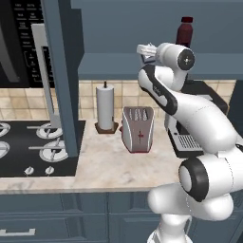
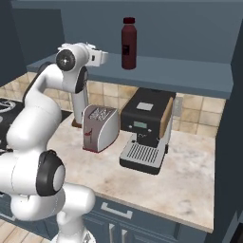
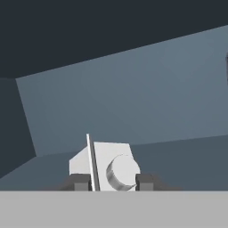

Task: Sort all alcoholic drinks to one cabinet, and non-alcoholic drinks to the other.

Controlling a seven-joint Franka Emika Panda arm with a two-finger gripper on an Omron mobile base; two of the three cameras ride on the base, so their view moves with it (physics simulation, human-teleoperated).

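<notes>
At the far left of the left base view sits a black stove top point(image 1: 33, 142) with round burners, an open cabinet door point(image 1: 61, 76) hanging down in front of it. To its right, on the marble counter point(image 1: 109, 166), a paper towel roll point(image 1: 105, 105) stands upright on a brown base, and just right of it a silver toaster point(image 1: 138, 129) with a red mark on its side. Further right stands a black and silver coffee machine point(image 2: 146, 128), near the toaster but apart from it.

Above these, the white arm reaches up to the open cabinet shelf point(image 2: 190, 76). Its end effector point(image 2: 97, 57) is at the shelf's edge, to the left of the tall maroon bottle point(image 2: 128, 43). In the hand view the finger tips point(image 3: 80, 182) point into the cabinet interior. The jaws are apart and pinch nothing visible. The maroon bottle stands upright on the shelf, red cap on top, apart from the end effector.
</notes>
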